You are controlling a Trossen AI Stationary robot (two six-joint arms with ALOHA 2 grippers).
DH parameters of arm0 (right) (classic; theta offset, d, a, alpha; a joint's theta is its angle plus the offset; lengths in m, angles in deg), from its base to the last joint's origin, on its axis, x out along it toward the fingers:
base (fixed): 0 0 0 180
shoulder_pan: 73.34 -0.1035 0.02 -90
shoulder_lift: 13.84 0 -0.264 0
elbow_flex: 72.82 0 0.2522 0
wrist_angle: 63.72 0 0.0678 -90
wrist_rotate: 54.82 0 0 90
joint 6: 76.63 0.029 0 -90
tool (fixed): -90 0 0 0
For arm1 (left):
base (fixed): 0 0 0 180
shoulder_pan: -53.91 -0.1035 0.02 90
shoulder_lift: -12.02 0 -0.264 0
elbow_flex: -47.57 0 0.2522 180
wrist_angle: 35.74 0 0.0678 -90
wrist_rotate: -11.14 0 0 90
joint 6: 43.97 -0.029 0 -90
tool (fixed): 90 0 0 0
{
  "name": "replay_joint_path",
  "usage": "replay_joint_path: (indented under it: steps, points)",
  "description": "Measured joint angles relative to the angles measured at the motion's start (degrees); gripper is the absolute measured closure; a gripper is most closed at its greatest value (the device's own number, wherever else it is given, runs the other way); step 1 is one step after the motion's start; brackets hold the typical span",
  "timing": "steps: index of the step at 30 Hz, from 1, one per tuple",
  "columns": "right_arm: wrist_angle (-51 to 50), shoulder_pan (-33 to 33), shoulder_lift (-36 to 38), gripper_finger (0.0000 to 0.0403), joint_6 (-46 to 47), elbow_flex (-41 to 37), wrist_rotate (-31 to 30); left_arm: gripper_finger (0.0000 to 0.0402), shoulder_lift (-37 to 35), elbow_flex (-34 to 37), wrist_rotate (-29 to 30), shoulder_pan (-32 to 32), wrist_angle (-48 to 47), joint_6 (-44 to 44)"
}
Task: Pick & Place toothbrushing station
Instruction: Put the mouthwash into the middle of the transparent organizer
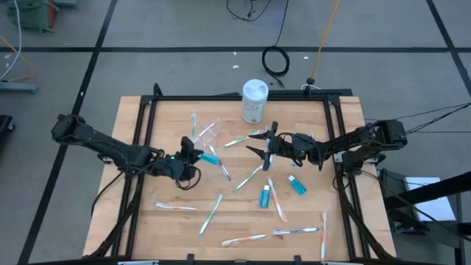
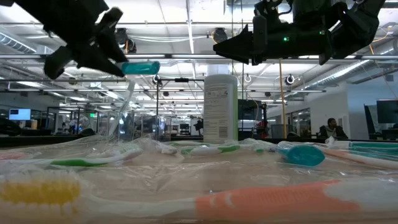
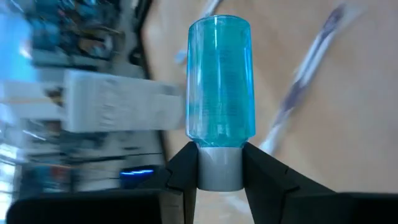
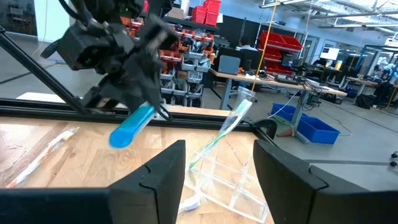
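We hold a teal tube (image 3: 221,78) by its cap in the clamped left claw (image 3: 219,169), left of centre above the worktop (image 1: 147,235), ready to carry it toward the clear cup (image 1: 209,132), while the right claw (image 4: 216,163) waits spread apart.

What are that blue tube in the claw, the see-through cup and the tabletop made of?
Tube, held by its grey cap in the left gripper: looks like glossy, translucent teal plastic, since light shines through it. Cup, lying on its side: probably thin clear plastic, as the table shows through its walls. Table: pale wood boards with visible seams, inside a black metal-looking frame.
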State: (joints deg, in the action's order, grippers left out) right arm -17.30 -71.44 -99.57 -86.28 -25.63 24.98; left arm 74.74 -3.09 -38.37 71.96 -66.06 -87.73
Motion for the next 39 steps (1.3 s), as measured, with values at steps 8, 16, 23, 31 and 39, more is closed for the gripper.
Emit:
replay_joint_path:
  steps: [8, 16, 23, 31, 39]
  points:
    - [0.0, 0.0, 0.0, 0.0222, 0.0, 0.0, 0.0, 0.0290, 0.0, -0.5, 10.6, -4.3, -0.3, -15.8]
    - [0.0, 0.0, 0.0, 0.0222, 0.0, 0.0, 0.0, 0.0289, 0.0, -0.5, 11.2, -11.3, 0.2, -34.7]
    - [0.0, 0.0, 0.0, 0.0222, 0.0, 0.0, 0.0, 0.0289, 0.0, -0.5, 11.0, -16.4, 0.4, -50.1]
    - [0.0, 0.0, 0.0, 0.0222, -0.4, 0.0, 0.0, 0.0289, 2.5, -0.5, 8.1, -18.2, 3.0, -63.7]
    - [-0.1, 0.0, 0.0, 0.0222, -0.4, 0.0, 0.0, 0.0289, 8.7, -0.5, 12.3, -20.3, 10.0, -66.7]
